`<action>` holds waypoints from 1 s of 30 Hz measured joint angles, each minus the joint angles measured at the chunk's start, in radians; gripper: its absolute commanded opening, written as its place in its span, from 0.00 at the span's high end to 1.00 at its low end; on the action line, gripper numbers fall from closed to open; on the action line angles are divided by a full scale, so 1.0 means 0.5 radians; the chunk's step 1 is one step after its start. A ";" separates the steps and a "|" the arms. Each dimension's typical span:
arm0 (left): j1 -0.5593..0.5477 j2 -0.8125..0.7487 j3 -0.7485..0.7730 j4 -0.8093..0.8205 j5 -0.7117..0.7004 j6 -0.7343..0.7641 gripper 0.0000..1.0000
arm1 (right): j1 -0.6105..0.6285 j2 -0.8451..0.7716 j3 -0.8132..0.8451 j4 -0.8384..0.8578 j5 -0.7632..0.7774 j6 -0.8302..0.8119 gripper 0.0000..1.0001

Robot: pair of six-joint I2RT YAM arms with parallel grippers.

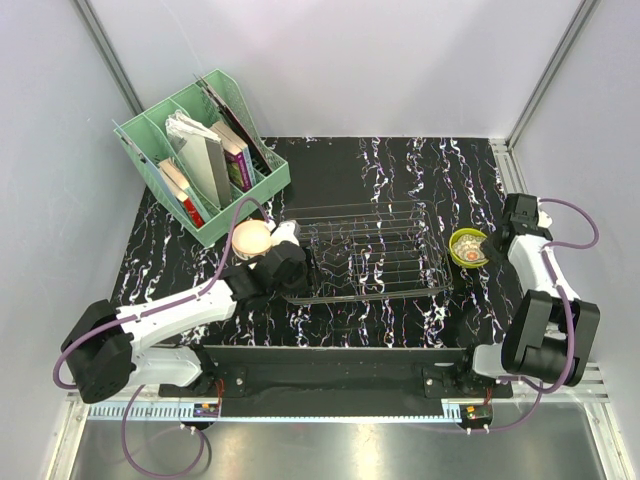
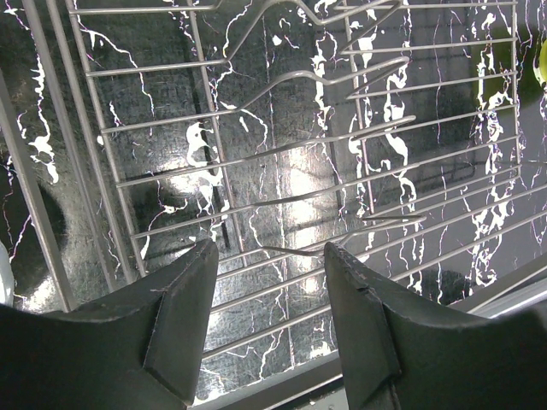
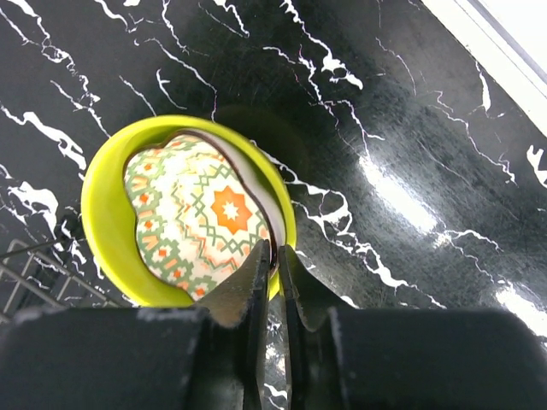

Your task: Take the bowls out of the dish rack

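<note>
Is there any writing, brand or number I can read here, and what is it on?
None readable.
The books in the green organiser show covers and spines, but any print is too small and blurred.
The patterned bowl inside the yellow-green bowl carries only ornament, no letters.

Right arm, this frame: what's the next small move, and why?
Probably a small move down to settle the patterned bowl, then let go. The right fingers are shut on the rim of the patterned bowl, which is nested inside the yellow-green bowl just right of the dish rack. A one-edge pinch may tip, so release it low.
</note>
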 measured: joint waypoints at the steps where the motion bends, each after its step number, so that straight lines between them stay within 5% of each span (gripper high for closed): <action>1: 0.000 0.000 -0.001 0.000 0.001 -0.001 0.42 | 0.000 0.013 0.000 0.010 0.002 0.000 0.85; 18: 0.000 0.000 -0.018 0.000 -0.001 0.000 0.42 | 0.000 0.155 0.013 0.094 -0.020 -0.015 0.99; 30: 0.000 0.000 -0.018 -0.001 -0.001 0.000 0.42 | 0.000 0.084 0.014 0.081 -0.073 -0.044 1.00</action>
